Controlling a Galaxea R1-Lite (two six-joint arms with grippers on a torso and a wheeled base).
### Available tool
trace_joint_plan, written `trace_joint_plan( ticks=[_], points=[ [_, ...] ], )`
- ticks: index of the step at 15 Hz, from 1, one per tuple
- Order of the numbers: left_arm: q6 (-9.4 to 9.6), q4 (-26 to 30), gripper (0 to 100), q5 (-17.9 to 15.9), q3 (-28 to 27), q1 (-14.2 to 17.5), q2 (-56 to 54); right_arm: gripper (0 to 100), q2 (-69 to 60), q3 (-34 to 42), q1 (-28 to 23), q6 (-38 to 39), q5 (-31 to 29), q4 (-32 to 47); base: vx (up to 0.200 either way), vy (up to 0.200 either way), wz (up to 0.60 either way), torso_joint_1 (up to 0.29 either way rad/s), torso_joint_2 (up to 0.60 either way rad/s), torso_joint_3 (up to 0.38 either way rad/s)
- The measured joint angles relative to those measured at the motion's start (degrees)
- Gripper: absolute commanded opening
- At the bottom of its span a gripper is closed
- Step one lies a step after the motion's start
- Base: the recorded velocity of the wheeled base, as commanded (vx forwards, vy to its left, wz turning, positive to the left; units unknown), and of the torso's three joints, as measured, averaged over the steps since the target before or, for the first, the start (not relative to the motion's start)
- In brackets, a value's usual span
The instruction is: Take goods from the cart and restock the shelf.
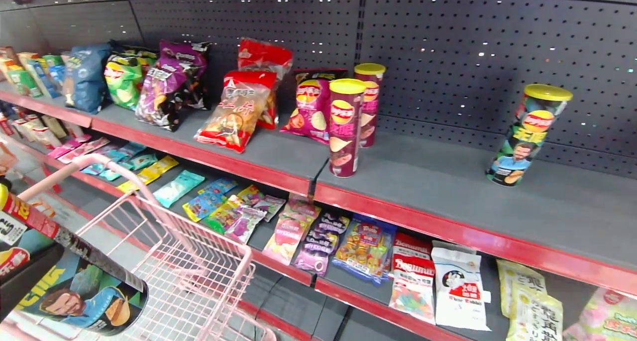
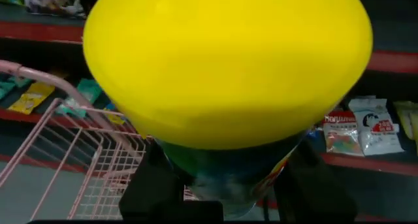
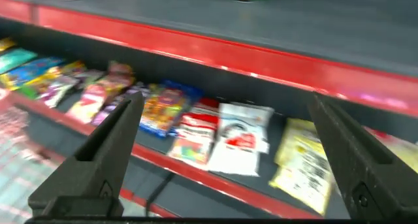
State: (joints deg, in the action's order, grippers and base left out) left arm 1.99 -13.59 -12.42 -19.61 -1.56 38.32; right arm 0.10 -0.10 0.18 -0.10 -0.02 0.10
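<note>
Chip can (image 1: 82,291) with a yellow lid (image 2: 228,67) and a green-and-blue label lies tilted in the left gripper (image 2: 228,194), at the lower left of the head view, above the near corner of the pink wire cart (image 1: 199,261). We see the dark fingers (image 2: 153,185) pressed against both sides of the can's body just below the lid, so this claw is clamped on it.

The right gripper (image 3: 225,103) is spread wide, with nothing between its prongs. Beyond it we make out the red front edge of the shelving and the lower tier's packets, among them a white bag (image 3: 241,136).

On the upper shelf (image 1: 448,196) a matching can (image 1: 528,134) stands on its base toward the right, well apart from two purple cans (image 1: 345,127) set one behind the other near the middle. Left of those lean the chip bags: red (image 1: 238,109), magenta (image 1: 311,107), dark purple (image 1: 164,89), green (image 1: 122,79) and blue (image 1: 87,77). The lower shelf (image 1: 278,231) carries flat candy packets (image 1: 366,249) laid in rows.
</note>
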Motion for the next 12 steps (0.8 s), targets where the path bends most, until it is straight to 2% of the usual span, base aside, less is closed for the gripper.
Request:
trace_joint_plan(
  ticks=[6,9,11,12],
  points=[
    [0.22,0.07,0,0.71,0.33,0.00,-2.22,100,0.00,0.00,-0.05,-0.04,0.02,0.00,0.000,0.000,-0.60,0.002,0.00,0.000],
    [3.95,0.13,0,1.80,-0.34,0.27,-2.71,100,0.00,0.00,-0.02,-0.04,0.00,-0.02,0.000,0.000,0.00,0.000,0.00,0.000],
    [8.08,1.69,0,2.30,-0.74,0.99,-3.18,100,0.00,0.00,0.09,-0.04,0.00,0.06,0.000,0.000,0.00,0.000,0.00,0.000],
    [11.53,2.93,0,2.38,-0.87,1.07,-3.80,100,0.00,0.00,-0.07,-0.04,0.02,-0.02,0.000,0.000,0.00,0.000,0.00,0.000]
  ],
)
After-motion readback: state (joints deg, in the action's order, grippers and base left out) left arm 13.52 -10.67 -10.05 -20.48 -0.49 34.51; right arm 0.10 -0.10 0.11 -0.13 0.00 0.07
